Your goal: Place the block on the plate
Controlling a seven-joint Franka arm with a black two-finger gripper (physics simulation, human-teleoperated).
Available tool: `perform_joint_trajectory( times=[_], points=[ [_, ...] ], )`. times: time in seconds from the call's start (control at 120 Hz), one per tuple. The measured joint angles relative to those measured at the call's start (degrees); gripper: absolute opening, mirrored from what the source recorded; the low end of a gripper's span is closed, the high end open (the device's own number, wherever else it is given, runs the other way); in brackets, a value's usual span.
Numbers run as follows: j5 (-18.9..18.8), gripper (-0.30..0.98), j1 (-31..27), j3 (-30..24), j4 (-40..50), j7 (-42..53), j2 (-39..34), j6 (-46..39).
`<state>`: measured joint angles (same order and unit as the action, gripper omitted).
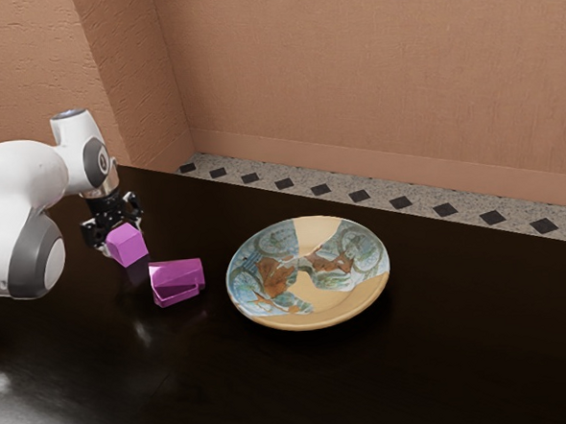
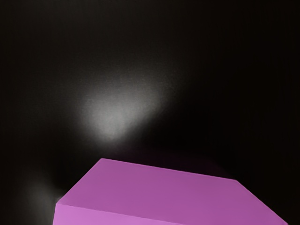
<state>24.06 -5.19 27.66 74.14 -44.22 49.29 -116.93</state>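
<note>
Plainly, the block [image 1: 127, 245] is pinkish purple, flat-faced and crisp-edged, grasped between the black jaws.

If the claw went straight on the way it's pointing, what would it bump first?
The claw points down with the purple block in its grip, so the block would probably bump the dark table first. I can't tell how close.

Pink blk [image 1: 127, 245] apart fr. ptrnd plate [image 1: 311, 278].

The counter [image 1: 447, 375] looks dark and glossy, the block [image 1: 129, 247] smooth and matt, the plate [image 1: 318, 318] glazed like ceramic, the magenta piece [image 1: 178, 280] shiny, almost metallic.
</note>
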Motion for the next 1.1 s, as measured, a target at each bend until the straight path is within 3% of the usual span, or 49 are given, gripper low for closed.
perform_joint_trajectory(
  times=[0.367, 0.658, 1.1],
  points=[
    [-0.57, 0.68, 0.33, -0.93, 1.26, 0.94, 0.25, -2.32],
    [-0.46, 0.51, 0.36, -0.95, 1.36, 1.12, 0.26, -2.87],
    [-0.35, 0.5, 0.46, -0.95, 1.38, 1.22, 0.19, -2.98]
  ],
)
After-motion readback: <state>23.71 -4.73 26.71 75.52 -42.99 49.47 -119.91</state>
